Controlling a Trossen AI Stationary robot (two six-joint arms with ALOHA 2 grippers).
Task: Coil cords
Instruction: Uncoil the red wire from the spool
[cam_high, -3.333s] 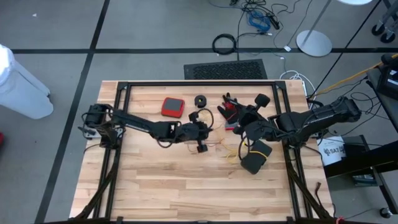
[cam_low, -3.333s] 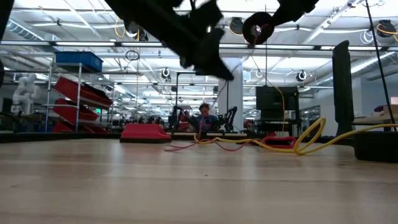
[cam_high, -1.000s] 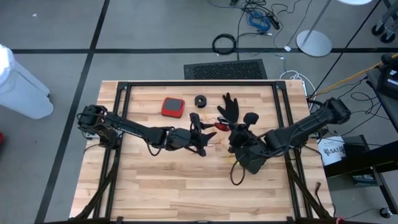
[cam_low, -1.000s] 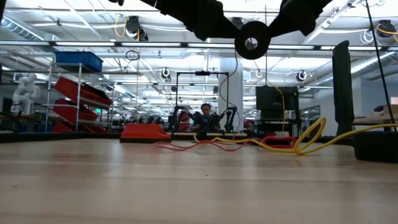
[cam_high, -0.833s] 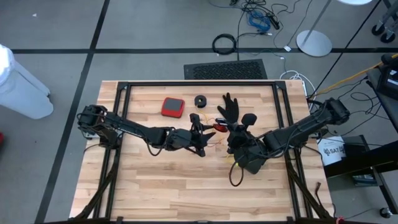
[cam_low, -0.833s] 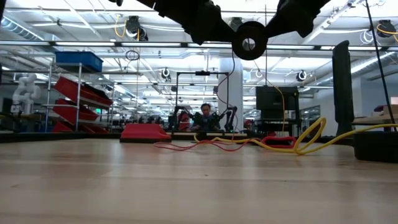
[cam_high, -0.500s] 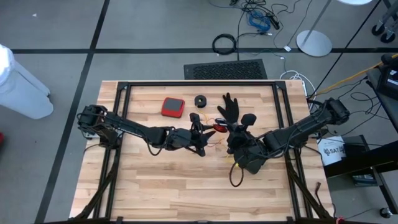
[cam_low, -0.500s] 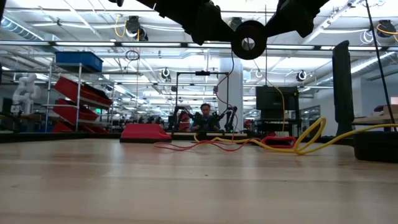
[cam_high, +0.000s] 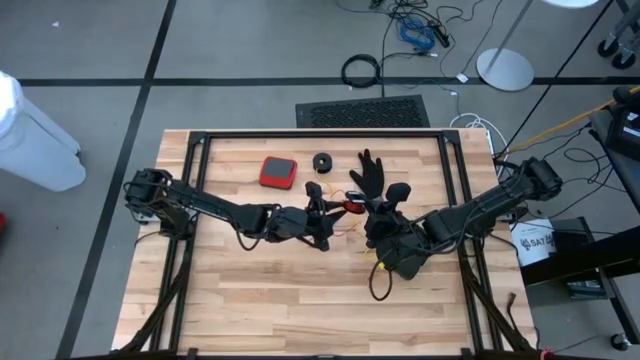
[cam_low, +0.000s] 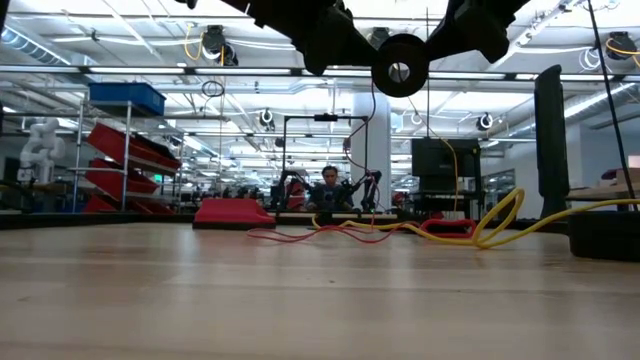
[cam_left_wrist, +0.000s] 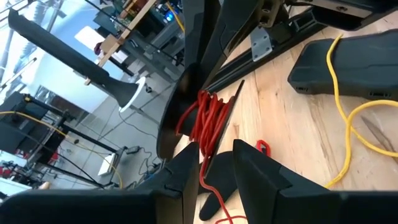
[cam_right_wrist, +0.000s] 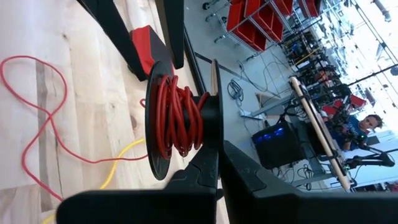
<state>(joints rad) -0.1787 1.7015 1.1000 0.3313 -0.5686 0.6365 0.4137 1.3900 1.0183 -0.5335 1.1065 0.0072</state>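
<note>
A small black reel (cam_high: 352, 205) wound with the red cord (cam_right_wrist: 177, 118) hangs above the middle of the table, its round face (cam_low: 399, 66) toward the near edge. My right gripper (cam_right_wrist: 219, 165) is shut on it from the right. My left gripper (cam_left_wrist: 214, 165) stands open just left of the reel, and the red cord (cam_left_wrist: 202, 165) drops from the reel between its fingers. The cord's loose part (cam_right_wrist: 37, 112) lies in loops on the wood. The yellow cord (cam_left_wrist: 339, 93) lies on the table near the right arm. A second black reel (cam_high: 322, 161) lies at the far side. My left gripper has the red cord running close along the inner side of one finger (cam_left_wrist: 186, 174); whether it touches the cord, I cannot tell. My right gripper pinches one flange of the reel at its rim (cam_right_wrist: 214, 146) between its two fingers. The fingers come about level from the table's right. The reel is lifted clear of the table, standing on edge.
A black glove (cam_high: 370, 172) lies on the far side behind the grippers. A red case (cam_high: 278, 172) sits far left of it. Black frame bars (cam_high: 190, 200) run along the table's edges. The near half of the wooden top (cam_high: 300, 310) holds part of a black box, under the right arm.
</note>
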